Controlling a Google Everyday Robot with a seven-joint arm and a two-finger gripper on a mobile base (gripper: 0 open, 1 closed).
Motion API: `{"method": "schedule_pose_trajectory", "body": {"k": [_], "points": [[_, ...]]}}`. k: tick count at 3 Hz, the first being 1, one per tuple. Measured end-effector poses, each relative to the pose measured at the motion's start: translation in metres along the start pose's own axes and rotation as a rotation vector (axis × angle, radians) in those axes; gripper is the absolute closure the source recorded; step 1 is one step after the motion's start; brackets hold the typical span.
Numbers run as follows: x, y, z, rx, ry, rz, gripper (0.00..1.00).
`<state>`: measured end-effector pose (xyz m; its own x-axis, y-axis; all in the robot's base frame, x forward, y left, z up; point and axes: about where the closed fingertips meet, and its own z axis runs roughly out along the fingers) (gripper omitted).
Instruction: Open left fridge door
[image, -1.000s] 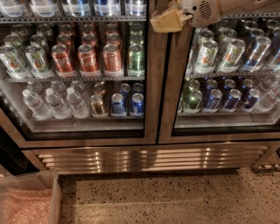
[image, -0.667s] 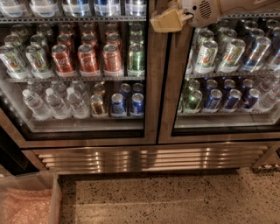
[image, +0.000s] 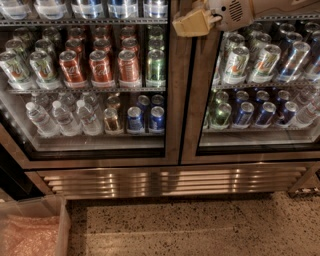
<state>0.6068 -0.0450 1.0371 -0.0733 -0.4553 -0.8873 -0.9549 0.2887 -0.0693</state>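
The left fridge door (image: 172, 100) is a tall glass-paned door with a brushed steel frame. It stands shut. Red cola cans (image: 101, 67) and clear water bottles (image: 62, 119) show through its glass. My gripper (image: 190, 22) is at the top of the view, tan coloured, reaching in from the right. It sits in front of the steel strip where the left and right doors meet. The arm's white wrist (image: 235, 12) is just right of it.
The right fridge door (image: 192, 110) is shut, with silver-green and blue cans behind its glass. A steel vent grille (image: 170, 180) runs below both doors. A clear plastic bin (image: 32, 230) with pink contents stands on the speckled floor at the lower left.
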Motion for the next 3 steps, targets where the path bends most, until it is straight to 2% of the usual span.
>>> {"method": "schedule_pose_trajectory", "body": {"k": [2, 3], "points": [[0.0004, -0.0009, -0.0014, 0.005, -0.002, 0.005, 1.00], [0.0041, 0.0056, -0.0017, -0.010, 0.013, 0.007, 1.00]]}}
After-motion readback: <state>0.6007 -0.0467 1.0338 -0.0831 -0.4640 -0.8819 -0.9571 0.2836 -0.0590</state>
